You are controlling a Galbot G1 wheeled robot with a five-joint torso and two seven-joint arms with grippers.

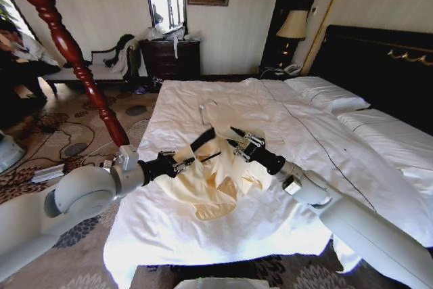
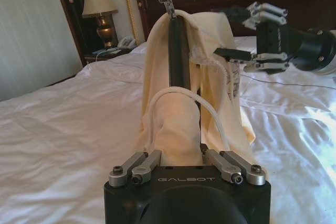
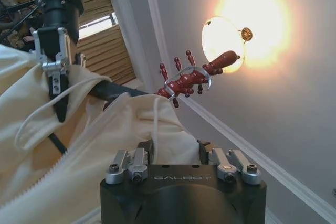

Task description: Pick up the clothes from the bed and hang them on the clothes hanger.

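left tool (image 1: 181,163) clamped on clothes hanger (image 1: 202,139), right tool (image 1: 238,143) on cream clothes (image 1: 216,184), above bed (image 1: 203,99)

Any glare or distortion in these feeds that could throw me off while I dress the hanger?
Right wrist view: the ceiling lamp blooms into strong glare, washing out the wall around it. Head view: wide-angle bending curves the bed edges and the coat stand. Left wrist view: evenly lit, the clothes and clothes hanger read clearly.
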